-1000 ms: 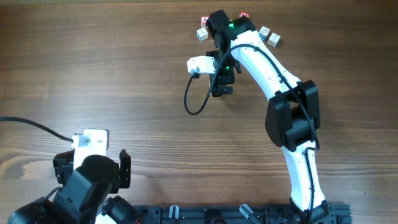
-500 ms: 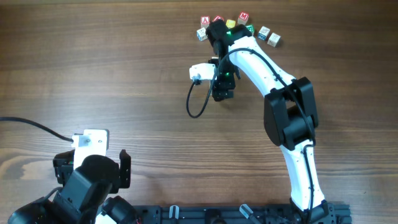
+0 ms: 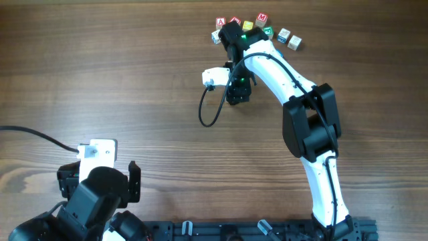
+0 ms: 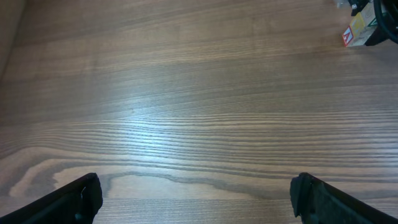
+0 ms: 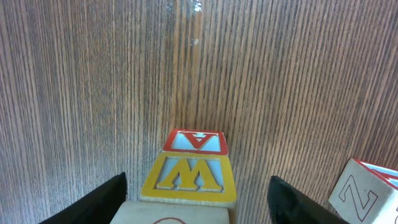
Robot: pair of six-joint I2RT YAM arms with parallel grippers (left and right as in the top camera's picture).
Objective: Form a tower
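Observation:
A tower [image 5: 188, 177] of three letter cubes shows in the right wrist view. Its far cube has a red-framed face, its middle cube a yellow M face, and its nearest cube [image 5: 174, 213] is pale with a red mark. My right gripper [image 5: 198, 182] straddles it, open, with a gap between each finger [image 5: 102, 200] and the cubes. In the overhead view the right gripper [image 3: 231, 33] covers the tower at the far side of the table. My left gripper [image 4: 198, 199] stands open over bare wood at the near left.
Several loose cubes lie in a row at the far edge: a red A cube [image 3: 220, 22], a red M cube [image 3: 261, 17], a green cube [image 3: 268, 30] and pale cubes [image 3: 295, 43]. A pale Z cube [image 5: 367, 186] sits just right of the tower. A black cable [image 3: 208, 110] loops below the right wrist.
The right wrist has shifted slightly toward the near side, uncovering three more cubes in the far row. The left arm has not moved.

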